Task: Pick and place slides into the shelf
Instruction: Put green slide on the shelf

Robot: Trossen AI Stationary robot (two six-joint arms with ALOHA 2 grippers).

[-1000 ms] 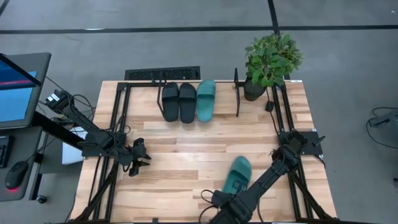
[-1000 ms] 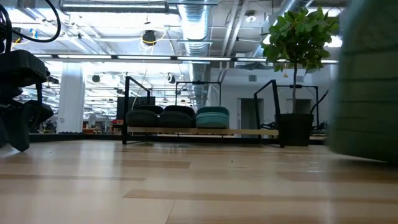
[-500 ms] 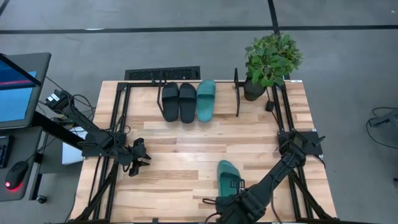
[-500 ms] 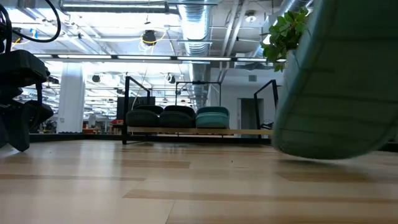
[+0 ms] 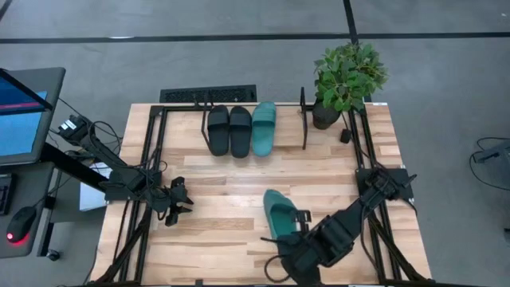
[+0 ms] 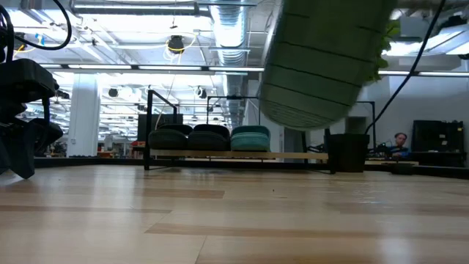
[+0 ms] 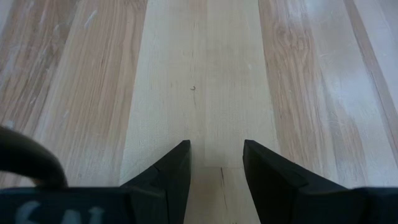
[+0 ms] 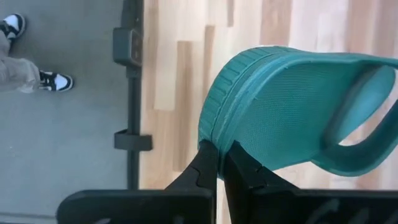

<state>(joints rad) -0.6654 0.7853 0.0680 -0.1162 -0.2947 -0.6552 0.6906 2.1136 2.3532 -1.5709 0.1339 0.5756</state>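
Above the wooden bench, near its front edge, right pincer clamped on heel rim of fourth teal rubber slide, carry step. Next: swing to low black bar shelf, free slot beside the shelved teal slide. Potted plant crowds that end. Left pincer apart, idle.

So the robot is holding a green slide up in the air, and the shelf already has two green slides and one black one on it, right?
Not quite. The high view shows the shelf holding two black slides and one green slide. The rest is right: the right gripper is holding a green slide up in the air.
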